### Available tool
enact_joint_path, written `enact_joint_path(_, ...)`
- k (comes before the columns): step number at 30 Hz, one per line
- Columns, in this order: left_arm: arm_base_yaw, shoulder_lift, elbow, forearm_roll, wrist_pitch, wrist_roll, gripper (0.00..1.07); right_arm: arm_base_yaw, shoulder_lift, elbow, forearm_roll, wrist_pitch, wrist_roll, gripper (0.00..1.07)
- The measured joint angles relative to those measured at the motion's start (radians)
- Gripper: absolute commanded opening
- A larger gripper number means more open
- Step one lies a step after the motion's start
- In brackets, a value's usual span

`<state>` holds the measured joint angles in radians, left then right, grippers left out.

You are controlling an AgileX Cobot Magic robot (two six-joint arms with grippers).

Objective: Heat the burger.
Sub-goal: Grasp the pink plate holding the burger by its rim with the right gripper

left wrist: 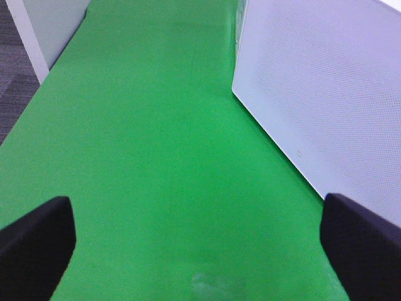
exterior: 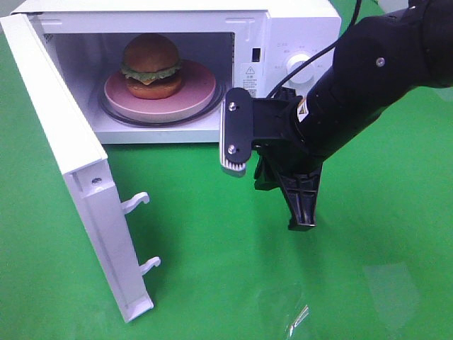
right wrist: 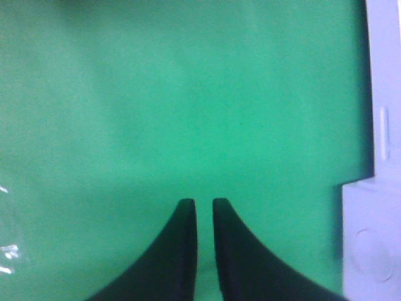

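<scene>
Sitting in open microwave [exterior: 297, 35], burger [exterior: 151, 65], plate [exterior: 198, 88]

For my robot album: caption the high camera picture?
Burger on pink plate inside the open microwave.

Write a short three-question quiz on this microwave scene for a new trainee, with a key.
1. True or false: the burger sits on the pink plate inside the microwave.
2. The microwave door is: A) shut, B) swung open, C) removed.
3. Fill in: the right hand hangs over the green ____ in front of the microwave, holding nothing.

Key:
1. True
2. B
3. mat
</scene>
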<state>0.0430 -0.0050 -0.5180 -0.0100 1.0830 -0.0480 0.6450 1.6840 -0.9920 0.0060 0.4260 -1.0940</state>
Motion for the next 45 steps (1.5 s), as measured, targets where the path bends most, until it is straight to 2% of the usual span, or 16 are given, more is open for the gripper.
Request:
enact_joint_path(3,0.0,0.0,0.0,0.0,0.0,0.0,0.98,0.0,0.0,0.0,-0.006,0.0,-0.169,0.19)
enact_joint_path(6,0.0,0.0,0.0,0.0,0.0,0.0,0.98,0.0,0.0,0.0,-0.006,-0.002,-0.231,0.24)
enact_joint_path(7,0.0,0.0,0.0,0.0,0.0,0.0,0.98,0.0,0.0,0.0,-0.006,-0.013,-0.265,0.33)
enact_joint_path(8,0.0,0.0,0.0,0.0,0.0,0.0,0.98,0.0,0.0,0.0,-0.006,-0.013,-0.265,0.33)
enact_joint_path(9,0.0,0.0,0.0,0.0,0.0,0.0,0.98,0.0,0.0,0.0,-0.006,-0.026,-0.272,0.43)
enact_joint_path(10,0.0,0.0,0.0,0.0,0.0,0.0,0.98,0.0,0.0,0.0,-0.006,-0.026,-0.272,0.43)
enact_joint_path(11,0.0,0.0,0.0,0.0,0.0,0.0,0.98,0.0,0.0,0.0,-0.006,-0.042,-0.273,0.56)
enact_joint_path(12,0.0,0.0,0.0,0.0,0.0,0.0,0.98,0.0,0.0,0.0,-0.006,-0.042,-0.273,0.56)
enact_joint_path(13,0.0,0.0,0.0,0.0,0.0,0.0,0.98,0.0,0.0,0.0,-0.006,-0.045,-0.273,0.62)
enact_joint_path(14,0.0,0.0,0.0,0.0,0.0,0.0,0.98,0.0,0.0,-0.004,-0.006,-0.044,-0.263,0.74)
enact_joint_path(15,0.0,0.0,0.0,0.0,0.0,0.0,0.98,0.0,0.0,-0.004,-0.006,-0.044,-0.263,0.74)
enact_joint_path(16,0.0,0.0,0.0,0.0,0.0,0.0,0.98,0.0,0.0,-0.015,-0.006,-0.044,-0.234,0.85)
enact_joint_path(17,0.0,0.0,0.0,0.0,0.0,0.0,0.98,0.0,0.0,-0.015,-0.006,-0.044,-0.234,0.85)
enact_joint_path(18,0.0,0.0,0.0,0.0,0.0,0.0,0.98,0.0,0.0,-0.034,-0.022,-0.045,-0.181,0.9)
enact_joint_path(29,0.0,0.0,0.0,0.0,0.0,0.0,0.98,0.0,0.014,-0.168,-0.242,-0.05,0.026,0.89)
enact_joint_path(45,0.0,0.0,0.0,0.0,0.0,0.0,0.98,0.007,0.209,-0.347,-0.255,-0.101,0.053,0.87)
